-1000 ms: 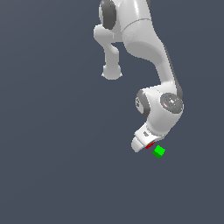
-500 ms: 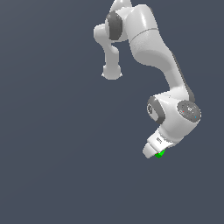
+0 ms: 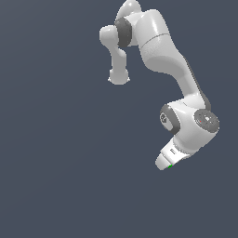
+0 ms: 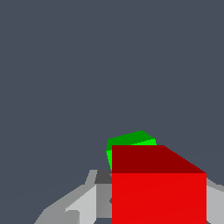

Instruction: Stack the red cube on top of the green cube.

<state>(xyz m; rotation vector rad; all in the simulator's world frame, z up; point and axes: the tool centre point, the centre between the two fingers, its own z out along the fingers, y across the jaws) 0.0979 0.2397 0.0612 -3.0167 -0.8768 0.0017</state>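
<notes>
In the wrist view the red cube (image 4: pixel 158 188) fills the space between my gripper's grey fingers (image 4: pixel 83 202), so my gripper (image 4: pixel 157 199) is shut on it. The green cube (image 4: pixel 131 141) lies just beyond and below the red cube and is partly covered by it. In the exterior view my gripper (image 3: pixel 167 161) points down at the lower right. Only a sliver of the green cube (image 3: pixel 171 165) shows under the hand, and the red cube is hidden by the hand there.
The plain dark grey floor (image 3: pixel 60 162) surrounds the cubes. The arm's base and upper links (image 3: pixel 139 32) stand at the top of the exterior view.
The hand has moved toward the exterior view's right and slightly down with the red cube. It now covers most of the green cube, which has stayed in place.
</notes>
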